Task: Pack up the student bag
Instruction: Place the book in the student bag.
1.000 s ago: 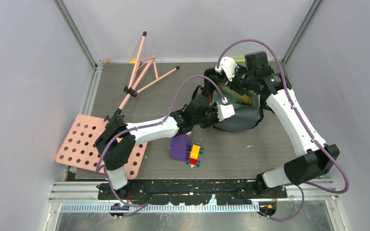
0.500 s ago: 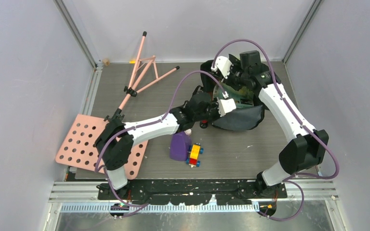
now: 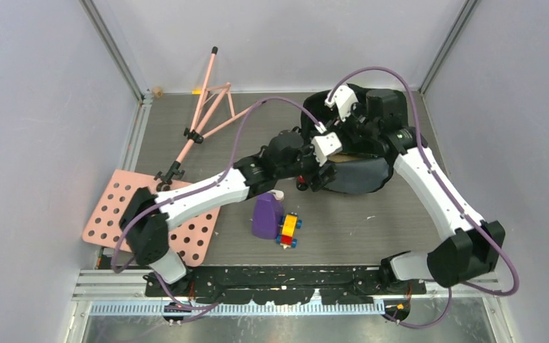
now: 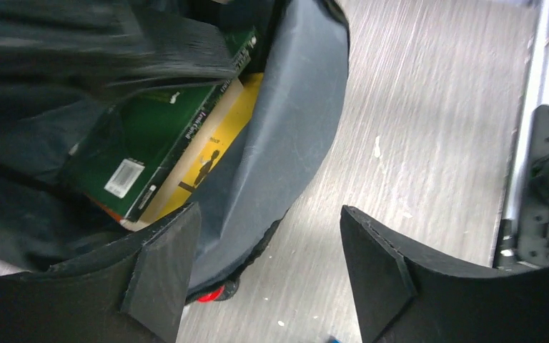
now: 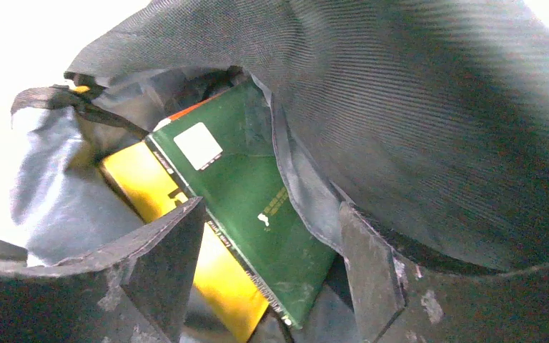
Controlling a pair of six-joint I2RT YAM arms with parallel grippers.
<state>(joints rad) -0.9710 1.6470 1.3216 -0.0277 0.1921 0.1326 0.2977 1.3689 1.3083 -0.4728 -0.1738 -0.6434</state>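
Student bag [image 4: 293,128] gapes under left fingers [image 4: 161,279], right fingers [image 5: 164,264]: both spread, empty.

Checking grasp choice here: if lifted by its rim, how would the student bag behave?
Probably floppy: the student bag sags and folds around its opening. Likely heavy and shifting, since a green book and a yellow book lie inside.

The left gripper [image 4: 264,239], pinched shut a second ago, now stands with its jaws wide apart and the rim of the student bag [image 3: 361,175] between them. The right gripper [image 5: 268,214] has spread wide too, over the bag's mouth. The left arm [image 3: 207,193] has moved higher. The bag's black fabric now bulges higher at its far side, and its mouth looks narrower.
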